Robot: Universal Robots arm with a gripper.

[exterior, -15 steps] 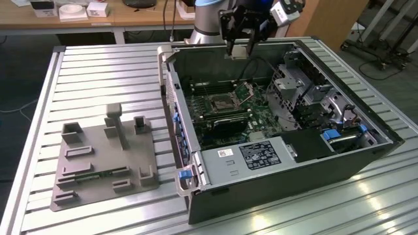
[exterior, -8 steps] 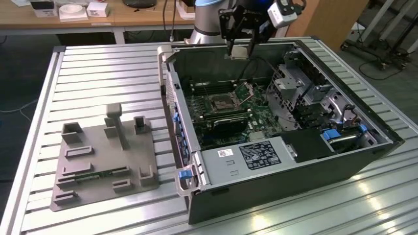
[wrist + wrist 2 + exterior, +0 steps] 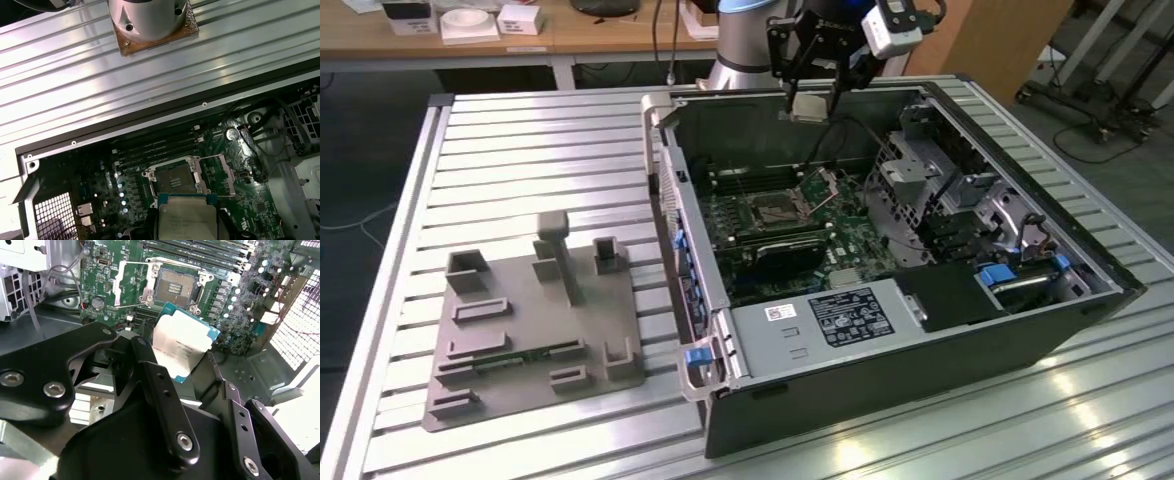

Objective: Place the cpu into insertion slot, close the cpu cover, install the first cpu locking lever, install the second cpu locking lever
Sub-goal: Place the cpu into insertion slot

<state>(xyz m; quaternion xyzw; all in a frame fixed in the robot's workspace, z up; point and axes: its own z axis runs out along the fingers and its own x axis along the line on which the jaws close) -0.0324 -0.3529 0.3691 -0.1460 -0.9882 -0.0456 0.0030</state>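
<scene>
Your gripper (image 3: 811,98) has its fingers (image 3: 150,370) closed on the edges of the cpu (image 3: 181,345). It holds the chip tilted in the air over the inside of the open computer case (image 3: 881,390), in front of its far wall, toward the far edge of the surface (image 3: 520,150). The cpu is clear of the motherboard and touches nothing but the fingers.

In both wrist views the insertion slot (image 3: 175,288) lies bare beyond it, with the contact field uncovered. The cpu cover (image 3: 131,282) is swung open on its hinge, off the slot and just beside it. You have open room straight above the slot. The memory rows (image 3: 155,150) run along one side of it, and a metal drive cage (image 3: 907,170) stands inside the case on the exterior view's right.

A grey fixture plate (image 3: 534,320) sits well apart from the case, near the surface's edge on the exterior view's left.
</scene>
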